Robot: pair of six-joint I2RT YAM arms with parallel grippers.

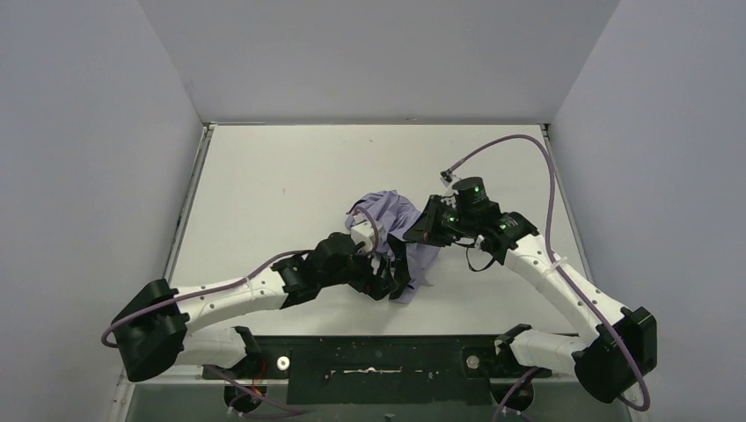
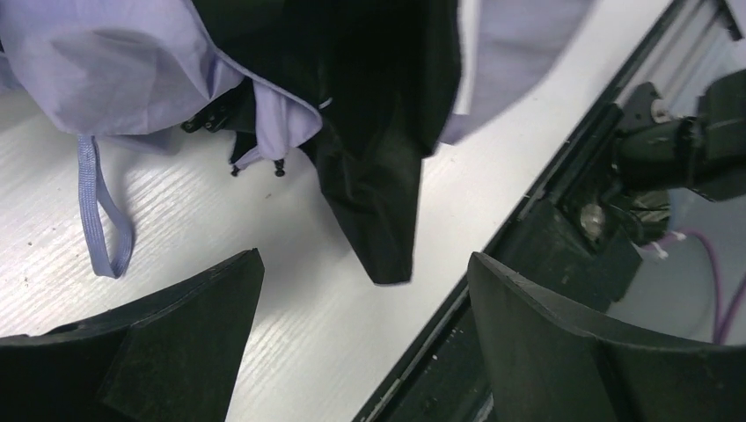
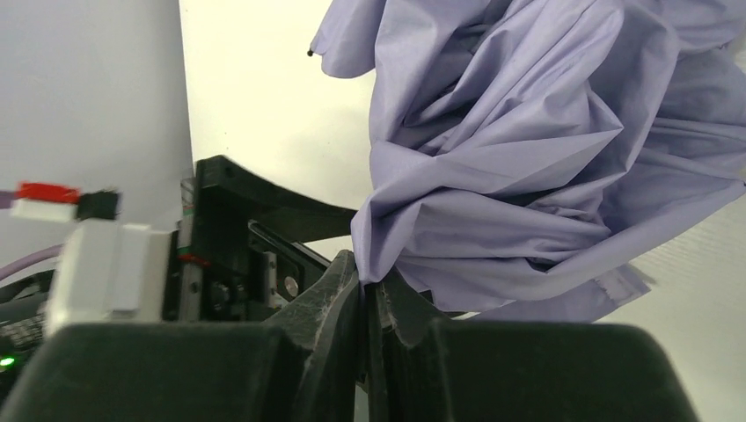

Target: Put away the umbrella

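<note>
The right gripper is clenching a thin fold of the umbrella, whose lavender canopy is bunching just ahead of its fingertips. Any hard pull is likely risking that fold slipping free. The left gripper is gaping wide and empty, a black lining flap dangling just beyond it and the strap lying off to one side. Closing there is risking a grab of loose cloth rather than the shaft.

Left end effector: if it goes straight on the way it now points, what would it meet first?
Probably the umbrella: its black lining flap hangs right ahead of the open left end effector. Depth is unclear, so it might brush the table first.
</note>
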